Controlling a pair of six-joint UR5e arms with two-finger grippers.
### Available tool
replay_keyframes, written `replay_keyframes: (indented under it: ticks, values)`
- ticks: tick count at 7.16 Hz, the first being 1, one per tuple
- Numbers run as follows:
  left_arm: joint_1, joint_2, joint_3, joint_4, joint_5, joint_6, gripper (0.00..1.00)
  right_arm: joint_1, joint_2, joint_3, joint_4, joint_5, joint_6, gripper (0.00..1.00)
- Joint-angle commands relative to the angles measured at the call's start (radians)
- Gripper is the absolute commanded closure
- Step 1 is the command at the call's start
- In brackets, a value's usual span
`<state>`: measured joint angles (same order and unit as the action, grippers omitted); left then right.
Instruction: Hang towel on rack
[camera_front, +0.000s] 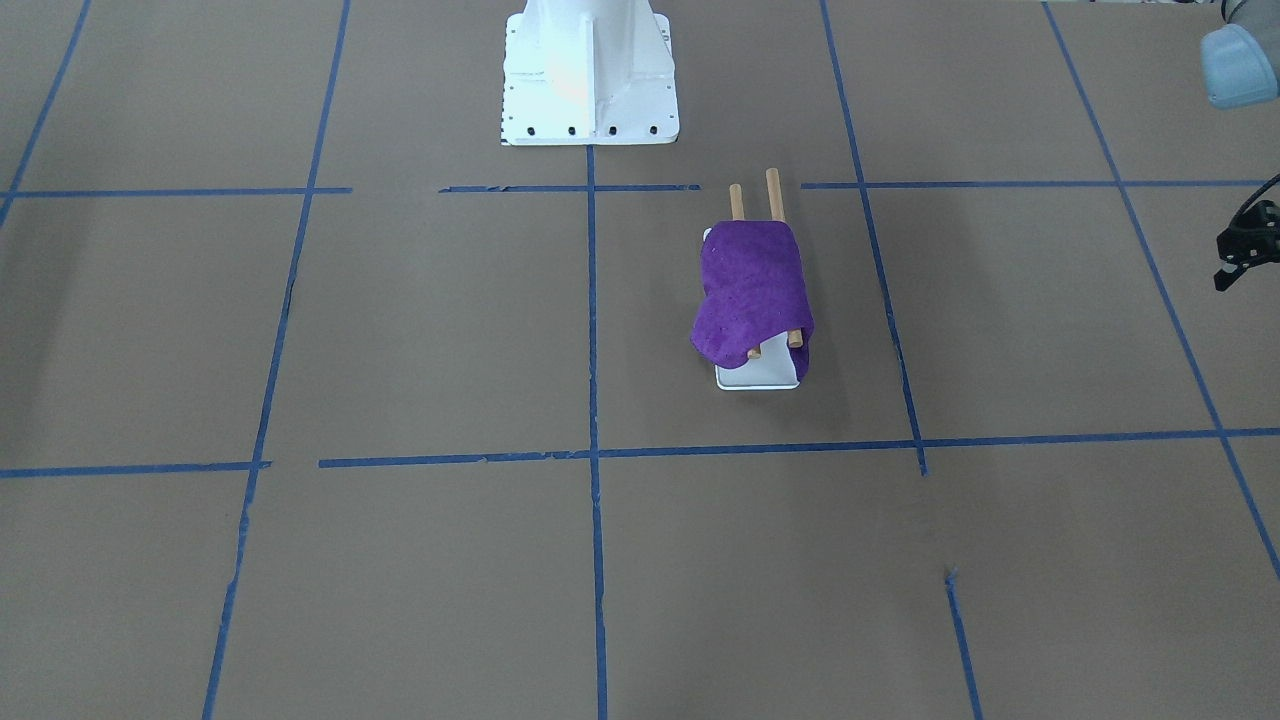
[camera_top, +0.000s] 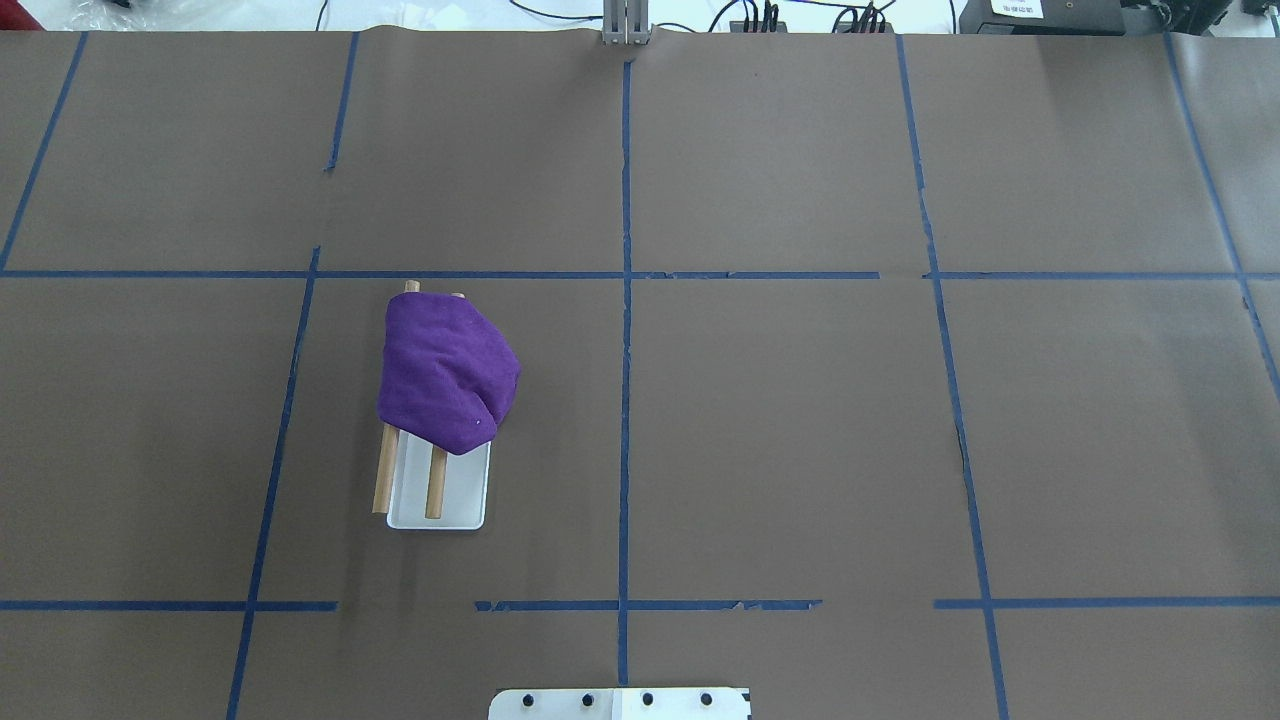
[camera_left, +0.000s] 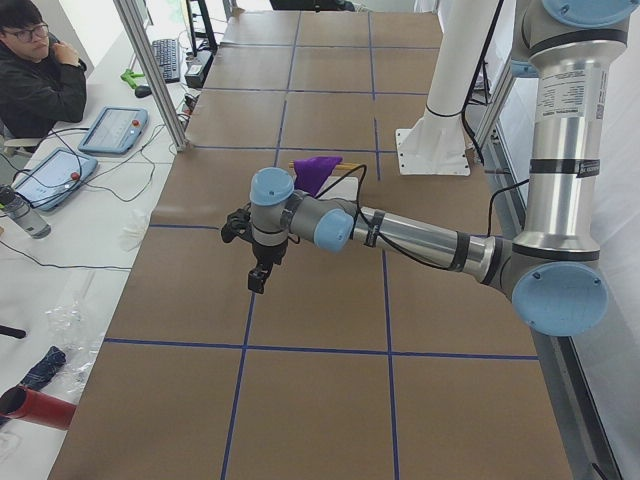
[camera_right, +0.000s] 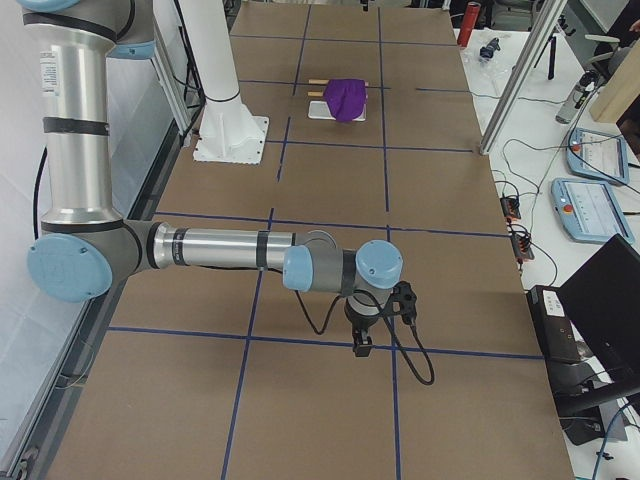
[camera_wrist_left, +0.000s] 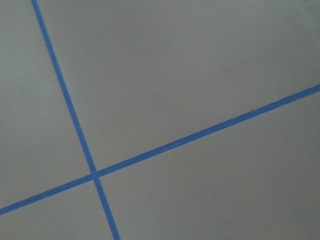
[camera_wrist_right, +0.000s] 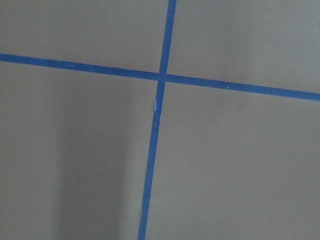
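The rack stands on the left half of the table. The towel is draped across both wooden dowels, bunched over their far part. It hangs lower on the right side, and the near ends are bare above the white base.

The left arm reaches out low and level, wrist turned down. The left gripper hangs over bare brown paper near a blue tape crossing, well apart from the rack and touching nothing.

The right arm mirrors it at the table's right end, its right gripper also hanging free. From the side views I cannot tell how far either gripper's jaws are parted.
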<state>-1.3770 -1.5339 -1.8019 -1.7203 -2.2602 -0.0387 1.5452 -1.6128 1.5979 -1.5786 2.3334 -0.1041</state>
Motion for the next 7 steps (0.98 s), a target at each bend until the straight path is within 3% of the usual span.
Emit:
replay_keyframes:
  ticks: [1,4,7]
  values:
    - [-0.033,0.075,0.036,0.005,-0.073,0.013,0.0,0.003,-0.045,0.034,0.078,0.004,0.064,0.0]
    - [-0.109,0.153,0.029,0.018,-0.082,0.013,0.0,0.003,-0.044,0.05,0.08,0.006,0.064,0.0]
    - [-0.115,0.138,0.062,0.056,-0.073,0.003,0.0,0.003,-0.042,0.047,0.08,0.003,0.066,0.0]
